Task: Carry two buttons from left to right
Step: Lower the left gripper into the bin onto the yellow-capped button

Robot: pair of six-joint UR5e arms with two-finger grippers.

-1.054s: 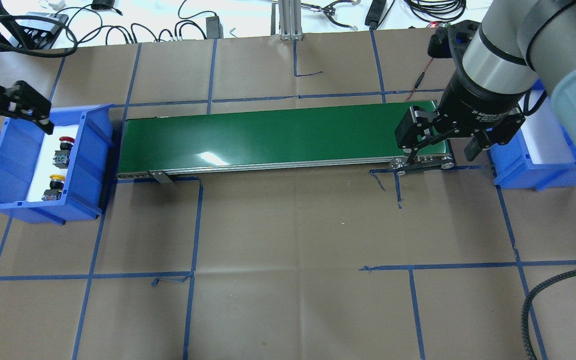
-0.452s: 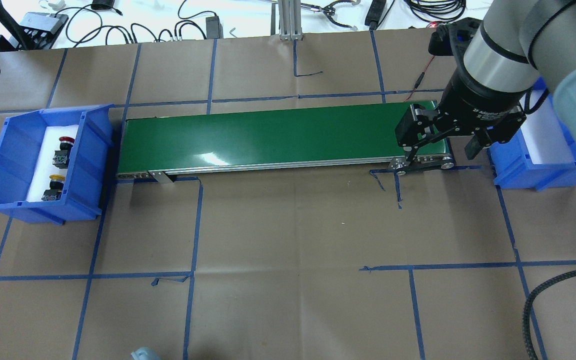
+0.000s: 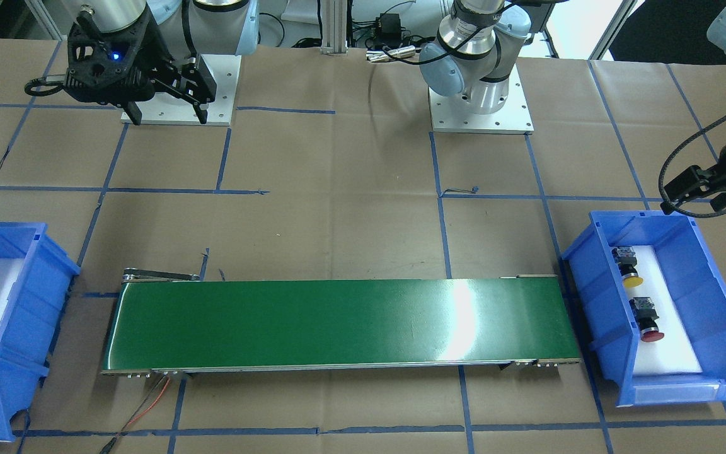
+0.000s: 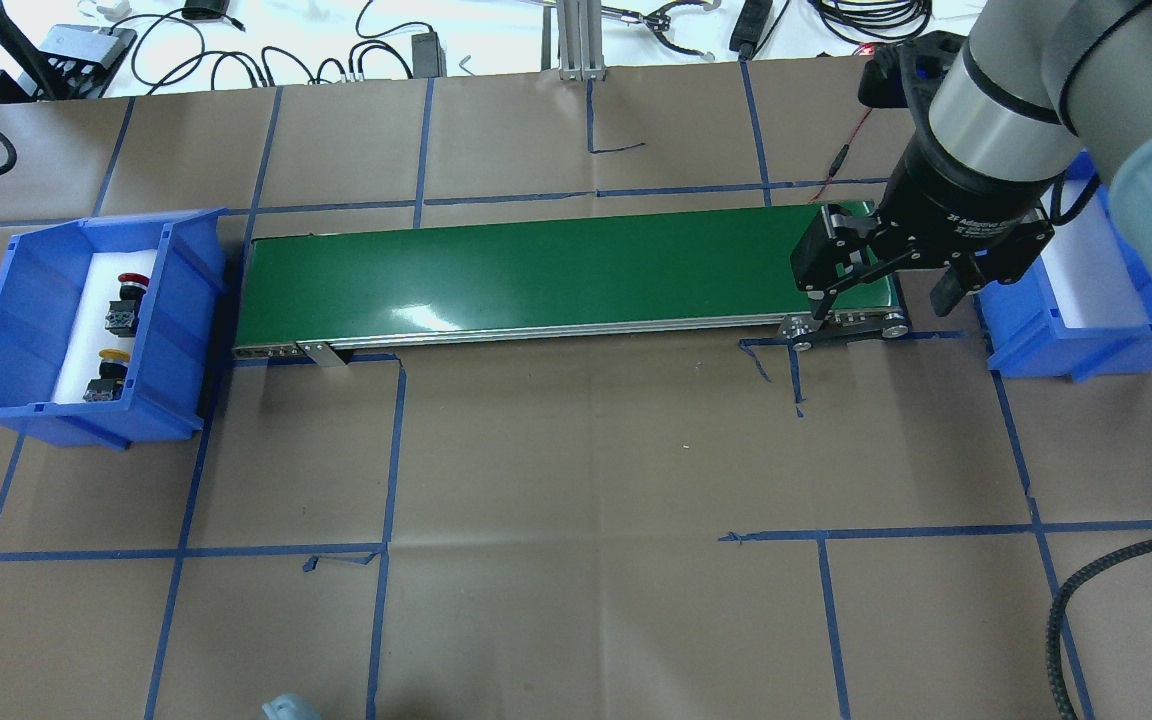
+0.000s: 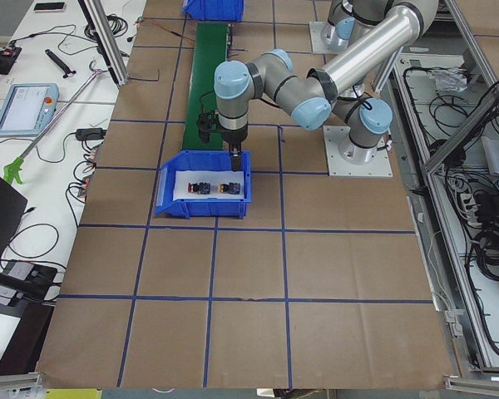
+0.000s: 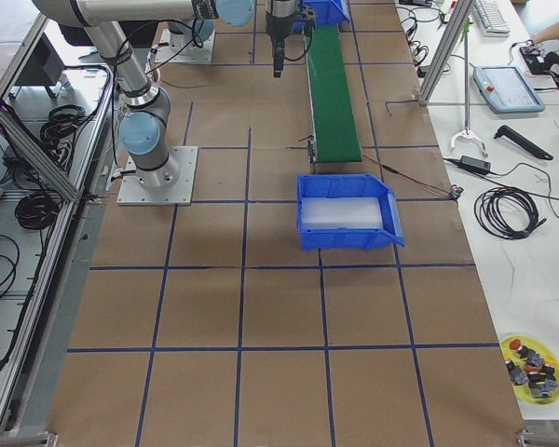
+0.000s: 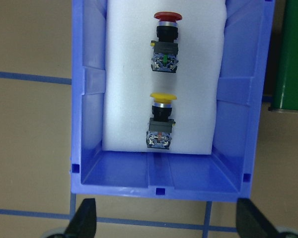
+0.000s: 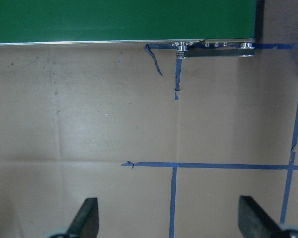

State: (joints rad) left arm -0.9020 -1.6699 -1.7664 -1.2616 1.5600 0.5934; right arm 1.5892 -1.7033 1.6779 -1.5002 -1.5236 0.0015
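The red-capped button (image 7: pixel 167 39) and the yellow-capped button (image 7: pixel 161 119) lie on white foam in the left blue bin (image 7: pixel 89 99). Both also show in the overhead view, red (image 4: pixel 134 283) and yellow (image 4: pixel 114 358), and in the front view, red (image 3: pixel 646 321) and yellow (image 3: pixel 628 268). My left gripper (image 7: pixel 166 223) is open and empty, high above the bin wall nearest the yellow button; it also shows in the front view (image 3: pixel 706 198). My right gripper (image 4: pixel 886 290) is open and empty above the paper on my side of the conveyor, with bare paper below it in its wrist view (image 8: pixel 169 223).
A green conveyor belt (image 4: pixel 536 270) runs between the left bin (image 4: pixel 186 300) and a second blue bin (image 4: pixel 1036 340) with white foam at the right. Brown paper with blue tape lines covers the table. Cables and tools lie along the far edge.
My left gripper has moved off the bin's far left corner toward the overhead view's left edge, where only a small part shows now. The right gripper and the buttons have stayed put.
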